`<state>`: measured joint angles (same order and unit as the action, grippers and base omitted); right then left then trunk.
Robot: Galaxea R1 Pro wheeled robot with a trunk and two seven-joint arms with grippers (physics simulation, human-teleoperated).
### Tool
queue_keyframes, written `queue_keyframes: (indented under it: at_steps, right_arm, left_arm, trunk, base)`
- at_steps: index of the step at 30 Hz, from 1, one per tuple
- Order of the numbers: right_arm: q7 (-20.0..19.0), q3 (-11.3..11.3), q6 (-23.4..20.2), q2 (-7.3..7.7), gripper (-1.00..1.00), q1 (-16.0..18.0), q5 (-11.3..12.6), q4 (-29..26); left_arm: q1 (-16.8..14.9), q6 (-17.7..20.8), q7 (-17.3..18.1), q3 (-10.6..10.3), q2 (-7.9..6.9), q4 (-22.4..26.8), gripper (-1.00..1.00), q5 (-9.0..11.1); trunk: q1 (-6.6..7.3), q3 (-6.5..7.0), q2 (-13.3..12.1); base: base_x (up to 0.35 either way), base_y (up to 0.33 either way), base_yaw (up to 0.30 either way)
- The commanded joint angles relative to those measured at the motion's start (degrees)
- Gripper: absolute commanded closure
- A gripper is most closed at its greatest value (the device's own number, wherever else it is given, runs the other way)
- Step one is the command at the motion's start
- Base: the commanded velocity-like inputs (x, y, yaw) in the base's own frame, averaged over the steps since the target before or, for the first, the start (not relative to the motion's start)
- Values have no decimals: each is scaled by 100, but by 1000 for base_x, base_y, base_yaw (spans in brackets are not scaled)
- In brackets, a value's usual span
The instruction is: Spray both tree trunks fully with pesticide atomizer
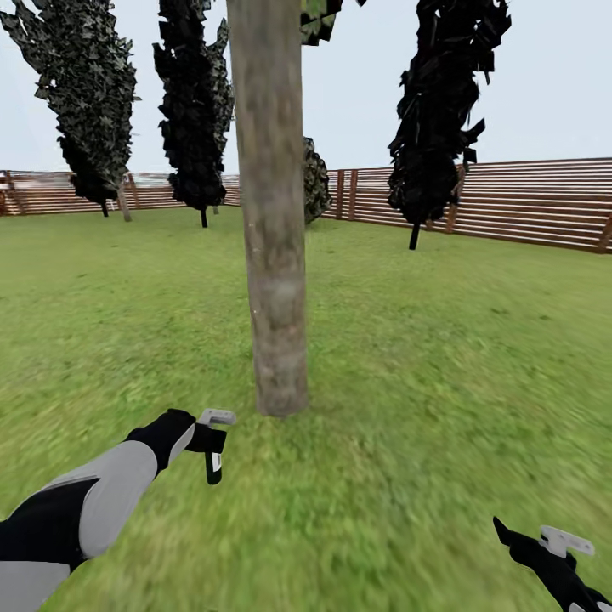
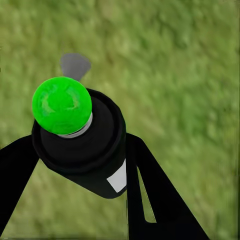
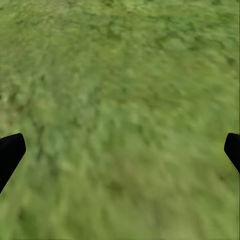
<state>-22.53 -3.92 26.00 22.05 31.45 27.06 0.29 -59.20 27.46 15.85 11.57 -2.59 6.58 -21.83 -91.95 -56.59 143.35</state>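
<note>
A thick mottled grey-brown tree trunk (image 1: 274, 255) rises from the green grass (image 1: 425, 382) straight ahead, with a few flat leaves of its crown (image 1: 320, 19) at the top edge. My left gripper (image 1: 211, 446) hovers low over the lawn, just left of the trunk's base and short of it. It is shut on the pesticide atomizer (image 2: 82, 150), a small dark sprayer whose tip (image 2: 62, 105) shows bright green in the left wrist view. My right gripper (image 1: 544, 544) hangs at the lower right over bare grass, open, its black fingertips (image 3: 11, 150) far apart.
Several dark narrow cypress-like trees (image 1: 197, 102) stand further back on the lawn. A brown slatted wooden fence (image 1: 527, 204) closes the garden behind them and along the right.
</note>
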Motion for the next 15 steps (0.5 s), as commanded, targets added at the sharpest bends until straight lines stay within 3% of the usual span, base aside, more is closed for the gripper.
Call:
queue_keyframes:
  at_steps: [1,8,11,15]
  right_arm:
    - [-50,-39,1,1,-100,1,19,6]
    - [-50,-43,1,2,-100,1,19,5]
    - [-52,-50,1,8,-100,1,25,0]
    - [-50,-60,1,8,-100,1,32,-1]
  left_arm:
    - [-4,31,32,47,2,10,100,-59]
    - [-4,28,32,47,4,10,100,-59]
    - [-4,23,32,47,1,15,100,-63]
    - [-4,28,31,39,-4,58,100,-73]
  trunk:
    - [1,-6,3]
    - [1,-6,3]
    - [1,-6,3]
    - [1,-6,3]
  base:
    - [0,-320,272]
    - [0,-323,253]
    - [0,-278,50]
    - [0,-62,9]
